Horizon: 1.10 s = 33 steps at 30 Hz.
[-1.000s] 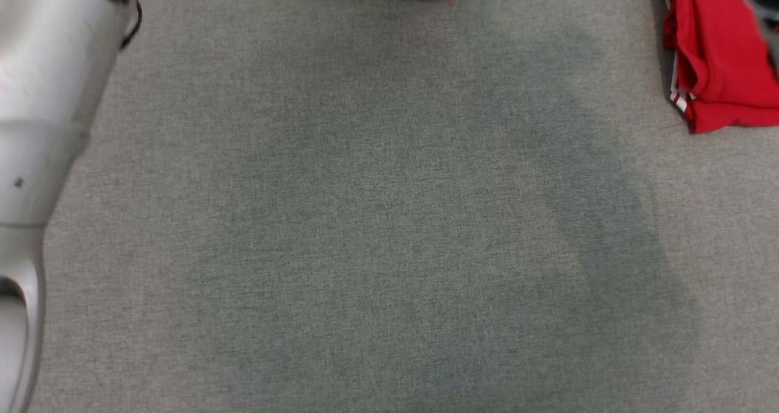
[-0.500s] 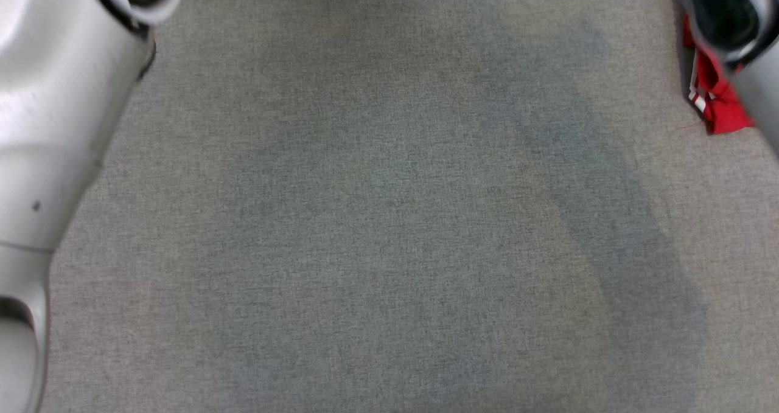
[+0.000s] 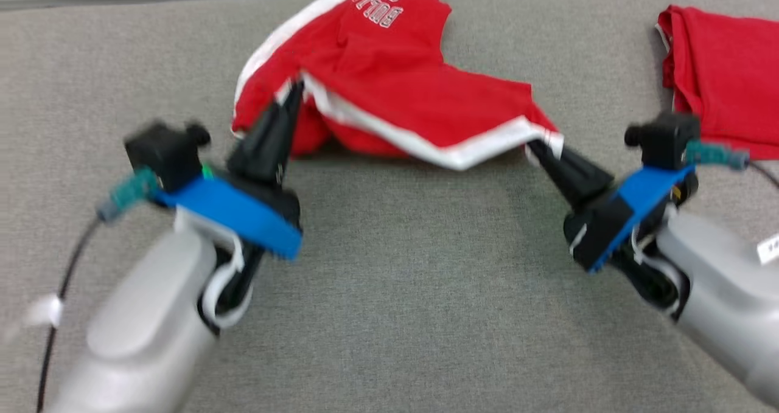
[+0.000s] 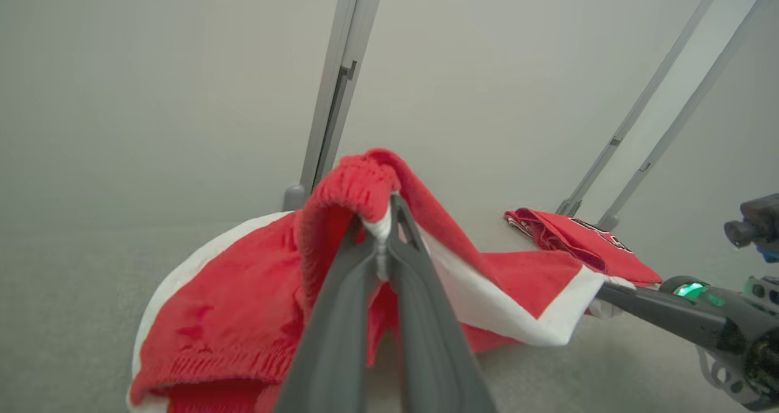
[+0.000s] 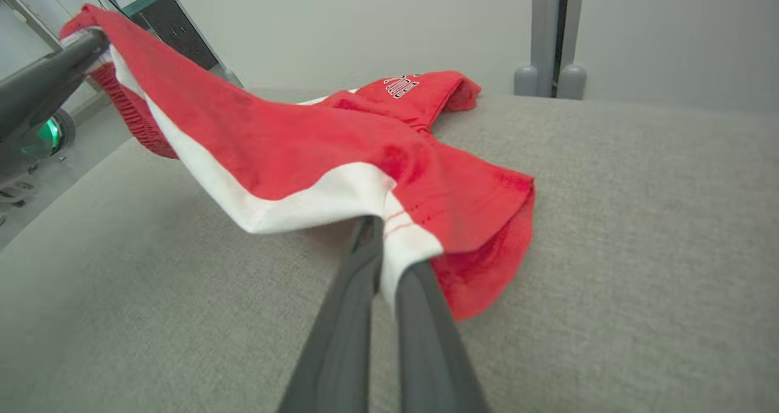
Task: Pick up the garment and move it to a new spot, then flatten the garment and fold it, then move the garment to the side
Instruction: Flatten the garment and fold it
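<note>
The garment [image 3: 401,78] is a pair of red shorts with white side stripes and white-outlined lettering, lifted at two corners above the grey table while its far part rests on the cloth. My left gripper [image 3: 293,93] is shut on the elastic waistband end [image 4: 359,185]. My right gripper [image 3: 538,148] is shut on a white-striped hem corner [image 5: 395,233]. The fabric [image 5: 292,139] hangs stretched between the two grippers. In the left wrist view the right gripper [image 4: 599,291] holds the far corner.
A second red garment [image 3: 724,66] lies folded at the table's back right, also seen as a folded pile [image 4: 578,239]. The grey cloth table [image 3: 414,315] spreads out in front of the grippers. Grey upright posts [image 5: 548,30] stand behind the far edge.
The head camera has swung up, so the whole picture has shifted. Both grippers and the stretched garment are now in view where only forearms and bare table showed before.
</note>
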### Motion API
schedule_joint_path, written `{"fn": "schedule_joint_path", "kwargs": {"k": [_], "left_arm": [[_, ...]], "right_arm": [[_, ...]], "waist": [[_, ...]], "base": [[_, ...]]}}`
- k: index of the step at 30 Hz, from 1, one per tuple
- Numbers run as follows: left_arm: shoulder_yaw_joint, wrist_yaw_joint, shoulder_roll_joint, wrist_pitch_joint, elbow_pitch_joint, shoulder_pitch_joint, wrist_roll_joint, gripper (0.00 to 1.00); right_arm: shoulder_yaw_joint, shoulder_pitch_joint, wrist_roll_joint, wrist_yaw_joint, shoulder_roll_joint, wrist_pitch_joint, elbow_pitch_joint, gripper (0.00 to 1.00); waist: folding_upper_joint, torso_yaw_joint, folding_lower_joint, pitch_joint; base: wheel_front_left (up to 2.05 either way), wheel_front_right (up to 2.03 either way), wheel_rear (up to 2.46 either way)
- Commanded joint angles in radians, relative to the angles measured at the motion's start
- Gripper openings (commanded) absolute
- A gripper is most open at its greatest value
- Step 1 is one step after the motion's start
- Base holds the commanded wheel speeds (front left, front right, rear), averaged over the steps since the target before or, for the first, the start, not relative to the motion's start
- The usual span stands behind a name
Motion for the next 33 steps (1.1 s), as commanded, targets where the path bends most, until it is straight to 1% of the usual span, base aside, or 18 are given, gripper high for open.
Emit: {"fn": "schedule_joint_path", "kwargs": {"k": [1,5,8,9,13,17,25,29,33], "left_arm": [[0.012,-0.001,0.001,-0.005,-0.012,0.037,0.011,0.0],[0.028,-0.001,-0.011,-0.005,-0.064,0.226,0.06,0.0],[0.039,-0.001,-0.014,-0.005,-0.102,0.346,0.09,0.0],[0.029,-0.001,-0.018,-0.005,-0.112,0.384,0.1,0.0],[0.021,-0.001,-0.02,-0.005,-0.143,0.511,0.122,0.0],[0.043,-0.001,-0.025,-0.005,-0.178,0.613,0.138,0.0],[0.062,0.0,-0.027,-0.005,-0.216,0.73,0.17,0.0],[0.055,0.0,-0.026,-0.005,-0.215,0.746,0.177,0.0],[0.061,-0.001,-0.038,-0.005,-0.218,0.736,0.174,0.0]], "right_arm": [[-0.001,0.036,0.011,0.001,-0.01,-0.006,-0.01,0.0],[0.009,0.171,0.007,0.001,-0.035,-0.006,-0.061,0.0],[-0.001,0.271,0.007,0.001,-0.054,-0.007,-0.096,0.0],[-0.008,0.303,0.002,0.001,-0.063,-0.007,-0.107,0.0],[-0.032,0.428,-0.014,0.001,-0.084,-0.006,-0.147,0.0],[-0.059,0.536,-0.039,0.001,-0.104,-0.007,-0.199,0.0],[-0.148,0.697,-0.07,0.001,-0.121,-0.006,-0.274,0.0],[-0.2,0.731,-0.081,0.001,-0.116,0.008,-0.292,0.0],[-0.257,0.744,-0.085,0.001,-0.112,0.019,-0.302,0.0]], "waist": [[0.0001,-0.004,0.0002,-0.018],[0.0001,0.005,0.0002,-0.072],[0.0001,0.01,0.0002,-0.111],[0.0001,0.014,0.0002,-0.124],[0.0001,0.018,0.0002,-0.166],[0.0001,0.019,0.0002,-0.194],[0.0001,0.023,0.0002,-0.24],[0.0001,0.026,0.0002,-0.253],[0.0001,0.034,0.0002,-0.257]], "base": [[0.0,0.0,0.0],[0.0,0.0,0.0],[0.0,0.0,0.0],[0.0,0.0,0.0],[0.0,0.0,0.0],[0.0,0.0,0.0],[0.0,0.0,0.0],[0.0,0.0,0.0],[0.0,0.0,0.0]]}}
